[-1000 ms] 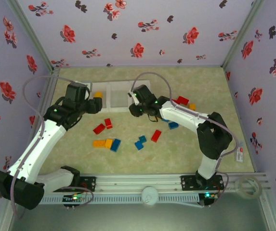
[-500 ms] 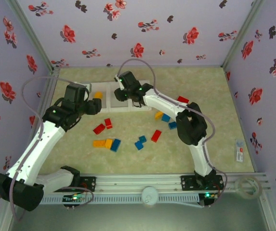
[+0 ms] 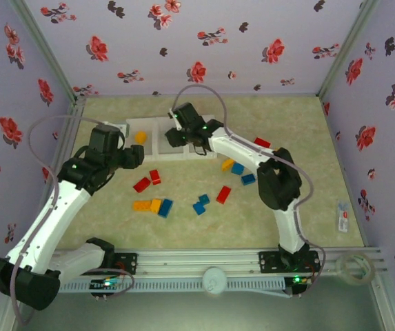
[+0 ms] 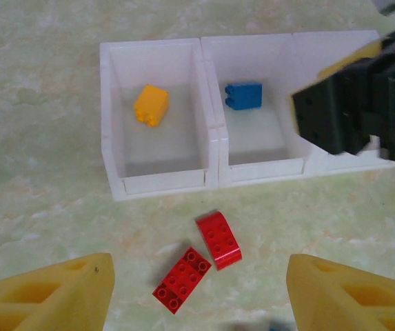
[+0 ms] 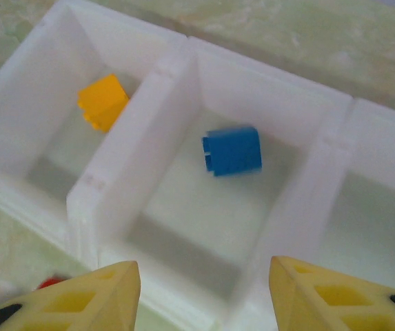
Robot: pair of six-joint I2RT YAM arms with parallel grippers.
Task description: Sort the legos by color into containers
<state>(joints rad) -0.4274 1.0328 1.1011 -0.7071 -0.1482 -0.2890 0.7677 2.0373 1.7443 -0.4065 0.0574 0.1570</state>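
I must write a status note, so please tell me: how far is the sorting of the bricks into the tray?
Done: one yellow-orange brick lies in the tray's left compartment, one blue brick in the middle one. In hand: nothing; the right fingers stand open over the blue brick, the left fingers over two red bricks. Left: those and the other loose bricks on the table.

We see three walls point(image 3: 204, 41) papered in pale lilac with red and dark flowers, joined at the corners by grey metal posts point(image 3: 45, 52). Our desk point(image 3: 183, 231) is a mottled, pale green-cream surface, evenly lit, with a silver slotted rail point(image 3: 183, 261) along its near edge.
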